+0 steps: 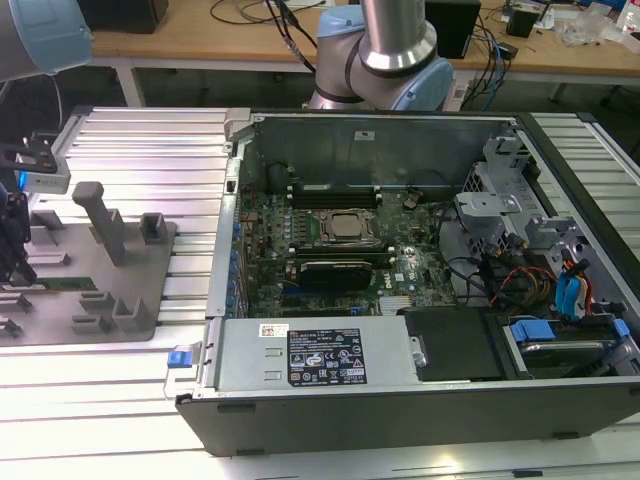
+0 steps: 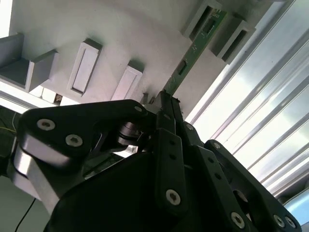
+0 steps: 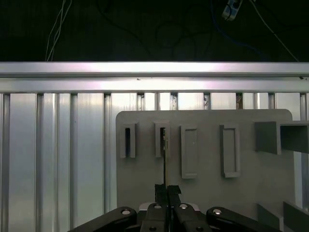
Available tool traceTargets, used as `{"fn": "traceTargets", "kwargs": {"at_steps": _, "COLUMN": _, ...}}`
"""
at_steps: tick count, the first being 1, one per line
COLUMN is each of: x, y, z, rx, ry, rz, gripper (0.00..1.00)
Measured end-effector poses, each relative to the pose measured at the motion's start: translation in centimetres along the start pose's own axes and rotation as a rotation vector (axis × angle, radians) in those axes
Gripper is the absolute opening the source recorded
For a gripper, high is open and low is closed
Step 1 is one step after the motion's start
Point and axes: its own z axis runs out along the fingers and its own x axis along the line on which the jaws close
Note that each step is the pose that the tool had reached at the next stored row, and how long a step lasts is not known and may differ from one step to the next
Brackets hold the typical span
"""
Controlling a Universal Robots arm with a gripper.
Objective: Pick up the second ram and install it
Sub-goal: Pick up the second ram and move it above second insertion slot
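We find the gripper [image 3: 167, 189] pressed together on the near end of the second ram [image 2: 194, 47]. Its fingers [image 2: 169, 137] meet on either side of the thin green board with no gap that we can make out. We judge this to be a pinch on the stick rather than a hover over it, though the contact itself is hidden between the pads.

The stick stands on its long edge, so in the first wrist view it reads as one dark line. Its long axis runs straight out from the fingertips, in line with the gripper rather than across it. The far end hangs above a raised grey holder [image 3: 161, 126], one of a row on the fixture plate [image 3: 270, 188]. We take it that the stick has left its cradle.

The plate lies on the ribbed aluminium bench [image 3: 58, 159]. In the exterior view the green strip runs above the plate, with the gripper at the end toward that view's left. The other end points toward that view's right, where the open computer case [image 1: 400, 405] stands a short way from the plate. Its motherboard [image 1: 330, 262] is exposed. We cannot tell from here which memory slots are filled.
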Motion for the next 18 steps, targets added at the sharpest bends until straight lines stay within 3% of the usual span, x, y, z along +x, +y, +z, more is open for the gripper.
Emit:
{"fn": "traceTargets", "kwargs": {"at_steps": 8, "x": 0.00, "y": 0.00, "z": -0.05, "rx": -0.0001, "ry": 0.0001, "rz": 0.000, "gripper": 0.09}}
{"fn": "traceTargets", "kwargs": {"at_steps": 18, "x": -0.02, "y": 0.10, "z": -2.52, "rx": -0.0001, "ry": -0.0001, "rz": 0.000, "gripper": 0.09}}
